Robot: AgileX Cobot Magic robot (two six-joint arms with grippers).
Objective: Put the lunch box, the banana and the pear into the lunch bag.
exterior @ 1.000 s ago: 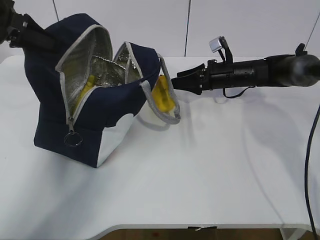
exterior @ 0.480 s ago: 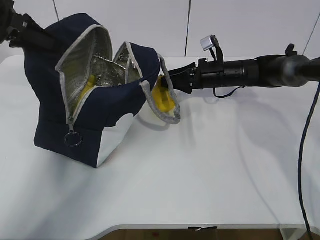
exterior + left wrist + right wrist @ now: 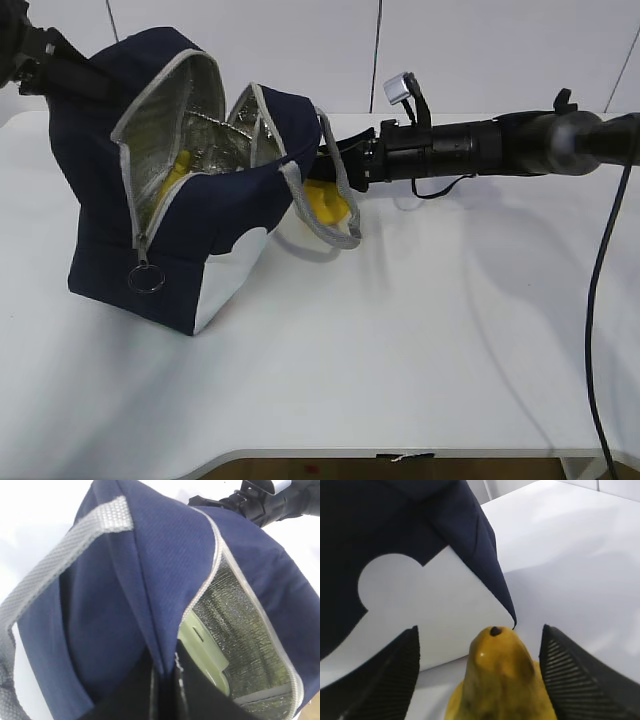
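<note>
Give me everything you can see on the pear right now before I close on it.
The pear is yellow-brown with a glossy, slightly mottled skin and a small dark spot at its narrow end, which points toward the lunch bag. It rests on the white table just outside the bag's white panel, partly behind the grey webbing handle in the exterior view. The right claw straddles it, fingers open on either side with gaps showing; no contact is visible. Its underside is hidden.
</note>
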